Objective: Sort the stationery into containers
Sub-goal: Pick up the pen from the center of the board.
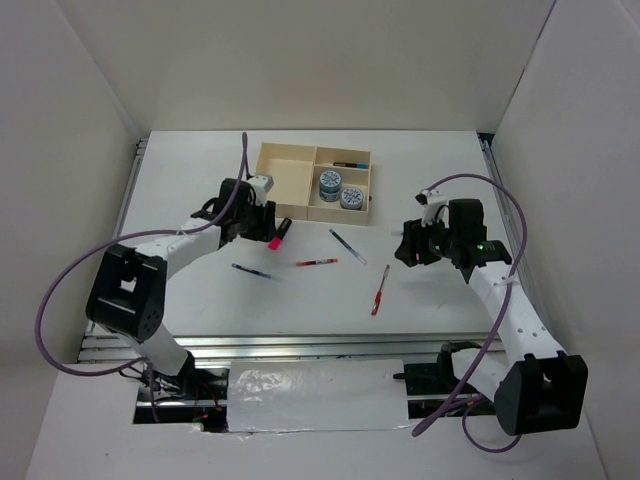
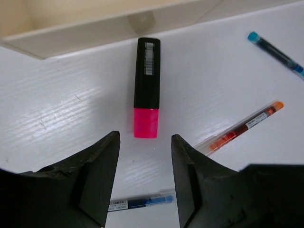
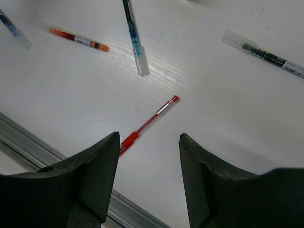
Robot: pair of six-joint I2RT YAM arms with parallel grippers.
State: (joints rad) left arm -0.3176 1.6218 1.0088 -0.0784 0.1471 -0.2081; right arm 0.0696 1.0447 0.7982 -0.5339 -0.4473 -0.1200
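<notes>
Left end effector (image 2: 145, 142) spread, pink-ended highlighter (image 2: 147, 80), barcode label (image 2: 149, 58), digits illegible

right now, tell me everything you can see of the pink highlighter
The highlighter is short and blocky, with a glossy black, plastic-looking body, a silvery barcode label and a translucent pink end. It lies flat on the white table, outside the tray. Its black end is at the tray's wall and its pink end points toward the open left tool. Nothing grips it. Whether it touches the wall is unclear.
</notes>
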